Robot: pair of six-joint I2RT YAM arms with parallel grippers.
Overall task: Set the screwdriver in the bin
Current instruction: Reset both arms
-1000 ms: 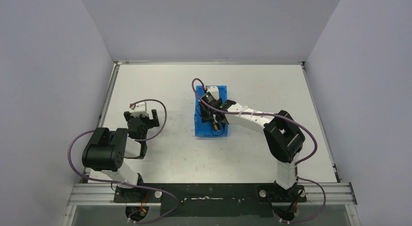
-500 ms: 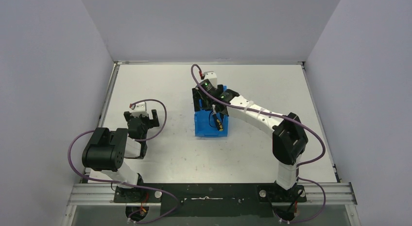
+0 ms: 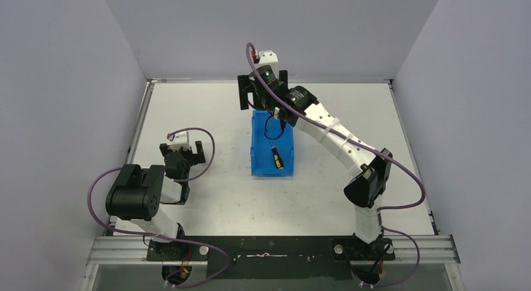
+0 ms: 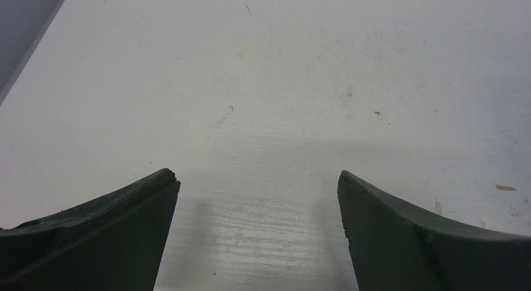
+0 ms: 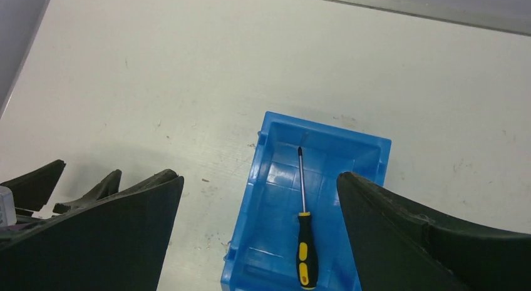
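The screwdriver (image 3: 276, 158) (image 5: 305, 241), with its black and yellow handle, lies flat on the floor of the blue bin (image 3: 260, 161) (image 5: 269, 197). Its handle is toward the near end and its thin shaft points to the far end. My right gripper (image 3: 263, 87) (image 5: 260, 177) hangs high above the bin's far end, open, with nothing between its fingers. My left gripper (image 3: 181, 152) (image 4: 257, 176) stays open low over bare table, well left of the bin.
The white table (image 3: 350, 128) is walled by grey panels on three sides. A metal rail (image 3: 275, 247) carries both arm bases at the near edge. The right arm stretches diagonally across the table's right half toward the bin.
My right gripper opened and let go of the screwdriver, then rose and drew back toward the bin's far end. The screwdriver now rests in the bin. The left arm stayed still.
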